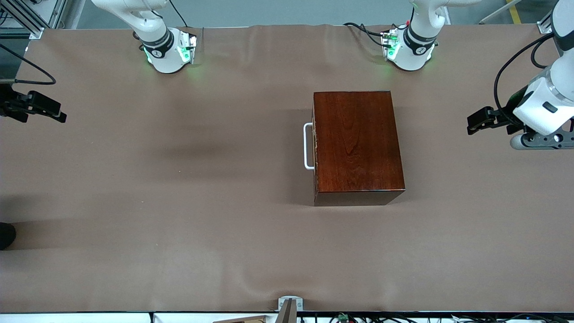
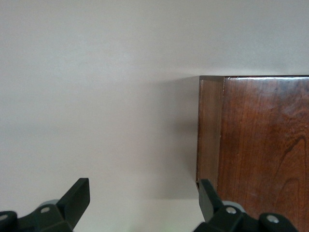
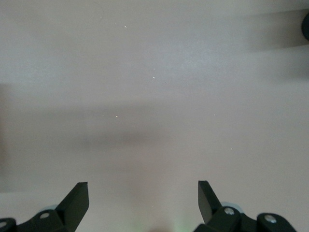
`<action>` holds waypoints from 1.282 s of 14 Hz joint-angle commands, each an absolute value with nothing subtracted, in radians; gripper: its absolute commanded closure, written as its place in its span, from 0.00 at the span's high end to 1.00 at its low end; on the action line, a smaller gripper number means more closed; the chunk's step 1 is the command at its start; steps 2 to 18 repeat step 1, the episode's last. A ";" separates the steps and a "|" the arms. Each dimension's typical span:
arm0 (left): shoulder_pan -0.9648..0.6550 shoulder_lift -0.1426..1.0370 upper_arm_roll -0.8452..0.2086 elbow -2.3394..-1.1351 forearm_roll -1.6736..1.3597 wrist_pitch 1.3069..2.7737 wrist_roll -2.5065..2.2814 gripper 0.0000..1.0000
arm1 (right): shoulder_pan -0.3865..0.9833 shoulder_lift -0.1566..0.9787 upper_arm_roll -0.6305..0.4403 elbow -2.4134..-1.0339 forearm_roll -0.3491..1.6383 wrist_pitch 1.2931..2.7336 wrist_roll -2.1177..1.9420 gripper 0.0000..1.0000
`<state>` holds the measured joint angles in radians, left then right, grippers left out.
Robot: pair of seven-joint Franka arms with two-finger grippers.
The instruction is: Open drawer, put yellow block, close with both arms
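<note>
The glossy dark mahogany box [image 1: 356,146] stands mid-table, toward the left arm's end. The drawer is shut in it; only its dark front [image 1: 315,148] and white loop handle [image 1: 308,146] show, facing the right arm's end. The yellow block is out of view in every frame. My left gripper [image 1: 471,124] hangs open and empty over the cloth at the left arm's end; its wrist view [image 2: 144,198] shows the box's corner [image 2: 260,145] beside one finger. My right gripper [image 1: 56,113] hangs open and empty over bare cloth at the right arm's end; its wrist view [image 3: 143,198] shows cloth and part of a dark object.
A brown cloth [image 1: 179,179] covers the whole table. A small dark object [image 1: 5,234] sits at the table's edge at the right arm's end. A metal bracket [image 1: 289,304] stands at the table edge nearest the front camera. Both green-lit bases [image 1: 172,51] stand along the robots' edge.
</note>
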<state>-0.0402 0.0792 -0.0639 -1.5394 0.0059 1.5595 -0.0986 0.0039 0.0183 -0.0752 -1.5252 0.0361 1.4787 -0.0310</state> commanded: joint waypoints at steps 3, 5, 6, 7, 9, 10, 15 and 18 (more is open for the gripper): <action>-0.034 0.064 -0.067 -1.546 -0.014 1.566 -0.083 1.00 | -0.011 0.021 -0.064 -1.511 0.029 1.468 -0.021 1.00; -0.034 0.064 -0.067 -1.546 -0.014 1.566 -0.083 1.00 | -0.011 0.021 -0.064 -1.511 0.029 1.468 -0.021 1.00; -0.034 0.064 -0.067 -1.546 -0.014 1.566 -0.083 1.00 | -0.011 0.021 -0.064 -1.511 0.029 1.468 -0.021 1.00; -0.034 0.064 -0.067 -1.546 -0.014 1.566 -0.083 1.00 | -0.011 0.021 -0.064 -1.511 0.029 1.468 -0.021 1.00; -0.034 0.064 -0.067 -1.546 -0.014 1.566 -0.083 1.00 | -0.011 0.021 -0.064 -1.511 0.029 1.468 -0.021 1.00; -0.034 0.064 -0.067 -1.546 -0.014 1.566 -0.083 1.00 | -0.011 0.021 -0.064 -1.511 0.029 1.468 -0.021 1.00; -0.034 0.064 -0.067 -1.546 -0.014 1.566 -0.083 1.00 | -0.011 0.021 -0.064 -1.511 0.029 1.468 -0.021 1.00; -0.034 0.064 -0.067 -1.546 -0.014 1.566 -0.083 1.00 | -0.011 0.021 -0.064 -1.511 0.029 1.468 -0.021 1.00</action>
